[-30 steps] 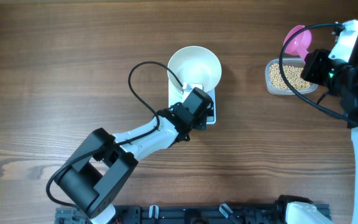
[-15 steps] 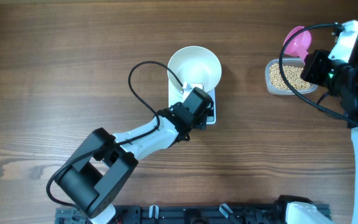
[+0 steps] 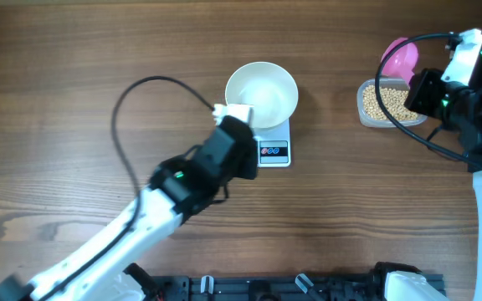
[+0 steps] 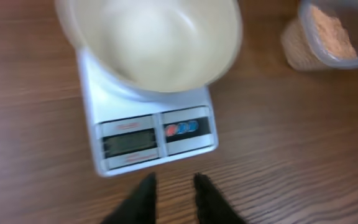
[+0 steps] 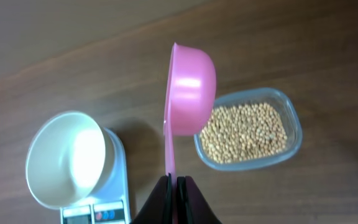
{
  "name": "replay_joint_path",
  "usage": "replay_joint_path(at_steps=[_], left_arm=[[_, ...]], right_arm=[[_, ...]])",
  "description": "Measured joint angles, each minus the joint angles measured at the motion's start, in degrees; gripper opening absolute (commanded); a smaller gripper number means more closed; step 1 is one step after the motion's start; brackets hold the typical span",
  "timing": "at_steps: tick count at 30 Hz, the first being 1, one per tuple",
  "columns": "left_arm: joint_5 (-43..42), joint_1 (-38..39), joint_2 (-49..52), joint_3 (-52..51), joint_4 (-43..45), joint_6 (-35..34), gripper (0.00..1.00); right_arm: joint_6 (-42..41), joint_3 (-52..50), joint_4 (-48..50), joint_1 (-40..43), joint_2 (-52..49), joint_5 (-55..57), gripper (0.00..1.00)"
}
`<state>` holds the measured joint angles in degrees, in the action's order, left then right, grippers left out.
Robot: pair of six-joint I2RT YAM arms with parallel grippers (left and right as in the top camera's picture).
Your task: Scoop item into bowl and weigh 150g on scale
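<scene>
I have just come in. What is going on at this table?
The right gripper is shut on the handle of a pink scoop and holds it near the clear tub of beans. The white bowl stands on the scale and is empty. The left gripper, slightly open and holding nothing, hovers over the table in front of the scale. No beans have reached the bowl yet.

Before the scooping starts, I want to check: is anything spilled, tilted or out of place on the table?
Nothing stands out. The bowl sits empty on the scale, the beans are all inside their clear tub, and none lie spilled on the table.
</scene>
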<state>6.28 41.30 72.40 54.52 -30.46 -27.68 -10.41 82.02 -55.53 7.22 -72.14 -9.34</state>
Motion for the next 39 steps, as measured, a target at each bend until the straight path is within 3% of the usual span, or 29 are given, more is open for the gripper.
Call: replay_joint_path(at_steps=[1,2,9,22,39], left_arm=[[0.76,-0.85,-1.31,0.0,-1.29,0.07,0.56],[1.75,-2.34,-2.84,0.07,-3.23,0.28,1.0],[5.75,-13.77,-6.62,0.09,-13.05,0.02,1.0],[5.92,-14.86,-6.62,0.09,-14.16,0.02,1.0],[5.92,-14.86,-6.62,0.09,-14.16,0.02,1.0]], right_arm=[[0.74,0.0,-0.39,0.02,0.0,-0.07,0.04],[1.81,0.0,-0.92,0.02,0.0,-0.5,0.04],[7.32,0.0,-1.53,0.0,0.0,-3.34,0.04],[9.09,0.0,-4.11,0.02,0.0,-3.87,0.04],[-6.1,0.0,-3.02,0.02,0.0,-3.8,0.04]])
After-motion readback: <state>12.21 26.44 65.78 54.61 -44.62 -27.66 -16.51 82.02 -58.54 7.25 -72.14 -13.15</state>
